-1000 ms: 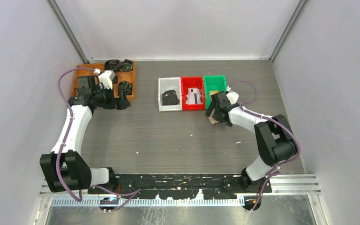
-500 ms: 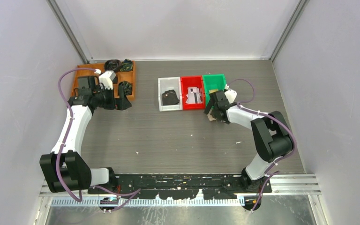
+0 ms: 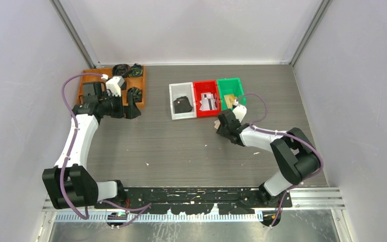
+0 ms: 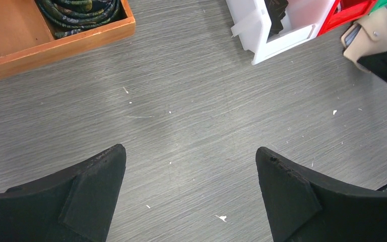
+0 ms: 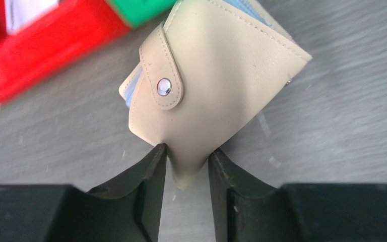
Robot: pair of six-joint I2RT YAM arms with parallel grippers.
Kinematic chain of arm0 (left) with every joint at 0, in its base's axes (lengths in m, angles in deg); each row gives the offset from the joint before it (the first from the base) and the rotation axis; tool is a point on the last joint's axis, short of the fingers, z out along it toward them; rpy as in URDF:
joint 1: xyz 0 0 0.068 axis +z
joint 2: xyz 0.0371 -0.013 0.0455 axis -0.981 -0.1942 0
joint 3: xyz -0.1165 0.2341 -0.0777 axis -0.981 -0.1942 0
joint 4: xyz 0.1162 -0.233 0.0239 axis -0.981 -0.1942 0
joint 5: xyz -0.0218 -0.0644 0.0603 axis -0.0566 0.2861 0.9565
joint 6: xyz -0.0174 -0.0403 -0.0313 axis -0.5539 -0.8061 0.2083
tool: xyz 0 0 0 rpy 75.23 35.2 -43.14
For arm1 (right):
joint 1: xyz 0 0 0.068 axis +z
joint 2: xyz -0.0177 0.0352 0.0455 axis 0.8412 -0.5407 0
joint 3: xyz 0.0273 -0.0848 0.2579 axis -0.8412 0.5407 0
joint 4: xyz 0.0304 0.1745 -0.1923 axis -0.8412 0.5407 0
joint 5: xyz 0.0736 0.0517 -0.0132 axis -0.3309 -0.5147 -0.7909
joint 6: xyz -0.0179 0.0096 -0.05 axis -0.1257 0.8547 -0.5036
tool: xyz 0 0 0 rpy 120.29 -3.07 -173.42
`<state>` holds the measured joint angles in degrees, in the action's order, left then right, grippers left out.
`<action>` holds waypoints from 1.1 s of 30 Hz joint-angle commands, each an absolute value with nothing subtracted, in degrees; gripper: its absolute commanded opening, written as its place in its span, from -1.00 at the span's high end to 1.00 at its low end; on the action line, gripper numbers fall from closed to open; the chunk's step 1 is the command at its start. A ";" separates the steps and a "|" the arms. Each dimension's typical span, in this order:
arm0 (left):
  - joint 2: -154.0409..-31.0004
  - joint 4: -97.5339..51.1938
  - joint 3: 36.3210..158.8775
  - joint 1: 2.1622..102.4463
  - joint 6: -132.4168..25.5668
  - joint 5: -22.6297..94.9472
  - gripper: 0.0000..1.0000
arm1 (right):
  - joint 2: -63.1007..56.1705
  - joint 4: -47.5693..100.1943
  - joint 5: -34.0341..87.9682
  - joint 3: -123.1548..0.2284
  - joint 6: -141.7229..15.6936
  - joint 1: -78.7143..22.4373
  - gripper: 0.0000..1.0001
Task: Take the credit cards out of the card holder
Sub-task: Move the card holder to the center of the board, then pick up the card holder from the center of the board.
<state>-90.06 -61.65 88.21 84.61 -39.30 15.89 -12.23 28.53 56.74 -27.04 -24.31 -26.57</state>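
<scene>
Now, right jaws pinching card holder corner (tab snapped)

A grey wood-grain tabletop carries an orange tray at its far left corner, with a dark coiled cord inside. Near the middle of the far edge, a white bin, a red bin and a green bin stand side by side, touching. A black lump lies in the white bin.
</scene>
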 commanded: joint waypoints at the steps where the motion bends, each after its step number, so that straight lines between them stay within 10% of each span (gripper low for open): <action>1: -87.98 -62.23 90.86 84.94 -37.90 15.42 -0.99 | -9.53 34.41 52.95 -22.92 -21.64 -20.16 0.30; 9: -86.48 -64.58 90.74 84.90 -37.54 14.16 -0.99 | -1.20 40.19 51.11 -22.22 -18.55 -5.30 0.32; 17: -84.58 -67.19 90.21 84.91 -36.51 12.15 -0.99 | 6.43 50.95 49.15 -28.23 -21.26 -5.86 -0.77; 33: -84.25 -69.91 91.24 84.92 -35.69 10.41 -0.99 | -7.27 51.14 42.36 -38.97 -24.37 -14.02 -0.99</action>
